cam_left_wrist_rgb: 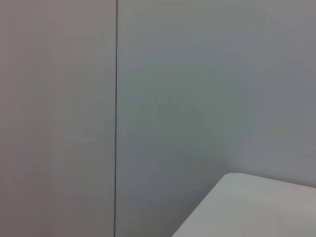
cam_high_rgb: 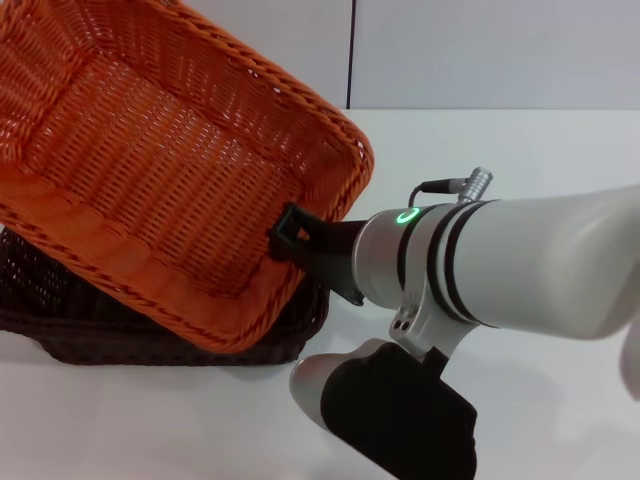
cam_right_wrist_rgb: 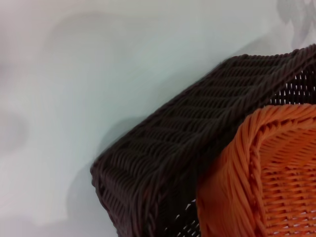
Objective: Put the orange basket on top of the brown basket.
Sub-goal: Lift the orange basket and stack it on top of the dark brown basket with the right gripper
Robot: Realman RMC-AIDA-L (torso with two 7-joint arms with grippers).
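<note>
The orange basket (cam_high_rgb: 170, 160) is tilted and lies over the brown basket (cam_high_rgb: 60, 310), which shows under its near edge on the left of the table. My right gripper (cam_high_rgb: 292, 236) is shut on the orange basket's right rim, one black finger inside the basket. In the right wrist view the orange basket's corner (cam_right_wrist_rgb: 276, 168) sits inside the brown basket's braided rim (cam_right_wrist_rgb: 168, 153). My left gripper is out of view; its wrist view shows only a wall and a table corner (cam_left_wrist_rgb: 256, 207).
The white table (cam_high_rgb: 520, 150) runs to the right and front of the baskets. My right arm (cam_high_rgb: 500, 260) crosses the right half of the head view. A wall stands behind the table.
</note>
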